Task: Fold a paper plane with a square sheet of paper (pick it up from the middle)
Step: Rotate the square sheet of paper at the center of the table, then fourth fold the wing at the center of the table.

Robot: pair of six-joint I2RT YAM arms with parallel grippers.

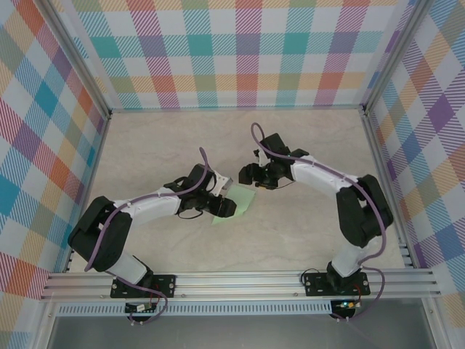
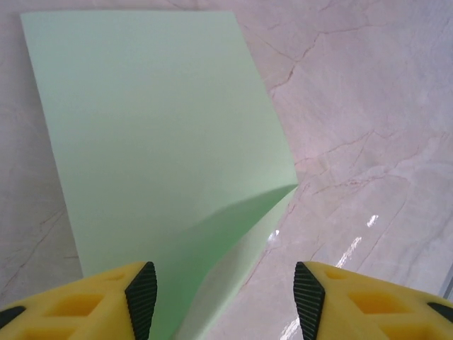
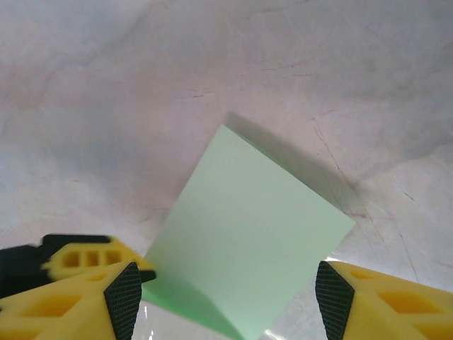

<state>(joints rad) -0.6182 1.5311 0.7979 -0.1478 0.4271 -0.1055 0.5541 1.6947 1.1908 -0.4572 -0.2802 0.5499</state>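
We list the square sheet of paper (image 1: pixel 238 206), one flap lifted, on the desk (image 1: pixel 305 240). Left end effector (image 2: pixel 224 290): jaws apart astride its near edge. Right end effector (image 3: pixel 230 297): jaws apart above it. We advise aligning edges before creasing.

Left arm (image 1: pixel 145 207), right arm (image 1: pixel 327 174): white links, black joints, purple cables (image 1: pixel 253 134). Left hand (image 2: pixel 225 287), right hand (image 3: pixel 228 297): yellow fingers (image 2: pixel 78 312), black ribbed pads (image 2: pixel 141 294).

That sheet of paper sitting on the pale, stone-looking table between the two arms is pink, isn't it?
Only the colour is wrong: the sheet of paper is pale green, not pink. The left wrist view shows this plainly. The rest holds: it does sit on the pale, stone-looking table.
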